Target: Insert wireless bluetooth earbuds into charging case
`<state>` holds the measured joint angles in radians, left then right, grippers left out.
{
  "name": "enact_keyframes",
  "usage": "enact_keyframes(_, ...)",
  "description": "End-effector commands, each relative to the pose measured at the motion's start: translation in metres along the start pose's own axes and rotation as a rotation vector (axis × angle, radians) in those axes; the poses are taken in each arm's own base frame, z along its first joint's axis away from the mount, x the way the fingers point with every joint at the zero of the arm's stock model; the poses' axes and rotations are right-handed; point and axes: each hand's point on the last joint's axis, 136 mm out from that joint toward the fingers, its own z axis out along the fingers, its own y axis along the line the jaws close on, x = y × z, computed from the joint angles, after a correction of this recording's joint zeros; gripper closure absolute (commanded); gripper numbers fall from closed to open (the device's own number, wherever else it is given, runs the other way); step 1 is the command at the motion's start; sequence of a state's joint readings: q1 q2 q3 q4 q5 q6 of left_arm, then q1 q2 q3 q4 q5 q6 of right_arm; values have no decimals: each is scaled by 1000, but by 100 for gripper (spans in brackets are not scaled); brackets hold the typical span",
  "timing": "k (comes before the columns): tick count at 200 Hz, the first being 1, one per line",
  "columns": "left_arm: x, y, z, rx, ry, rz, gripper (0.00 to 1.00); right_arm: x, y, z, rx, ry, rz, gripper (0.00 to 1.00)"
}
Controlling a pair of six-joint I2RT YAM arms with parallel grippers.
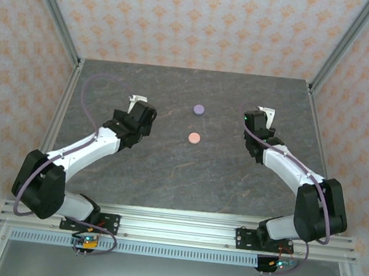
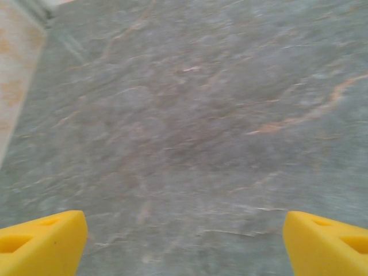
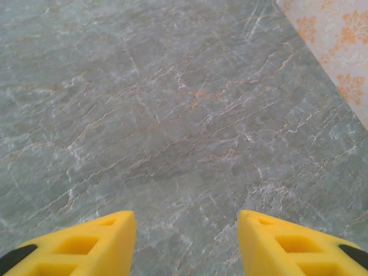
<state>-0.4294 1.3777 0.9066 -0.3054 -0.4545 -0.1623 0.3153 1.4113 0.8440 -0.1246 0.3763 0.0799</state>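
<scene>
The task looks unstarted: a purple disc (image 1: 199, 110) and a peach disc (image 1: 194, 137) lie apart mid-way across the desk (image 1: 167, 176). The left gripper (image 2: 184, 244) gapes wide and the right gripper (image 3: 187, 244) is parted, both empty.

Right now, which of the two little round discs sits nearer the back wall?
The purple disc. The peach disc lies in front of it, toward the near side.

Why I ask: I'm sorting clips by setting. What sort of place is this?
Likely a robot test cell in a lab: left arm and right arm bolted to an aluminium rail, a stone-look tabletop, and patterned wall panels in metal framing closing it in.
</scene>
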Motion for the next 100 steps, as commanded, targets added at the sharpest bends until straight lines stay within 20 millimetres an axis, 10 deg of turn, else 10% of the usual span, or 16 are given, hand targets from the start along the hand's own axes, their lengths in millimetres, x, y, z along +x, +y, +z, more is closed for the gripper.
enact_keyframes(1,-13,38,9,-145,-109,-15,9,-15,-9,12,35,-91,11,46)
enact_keyframes(100,16,49,78,5,-175,-83,0,10,-35,43,-102,-151,92,40)
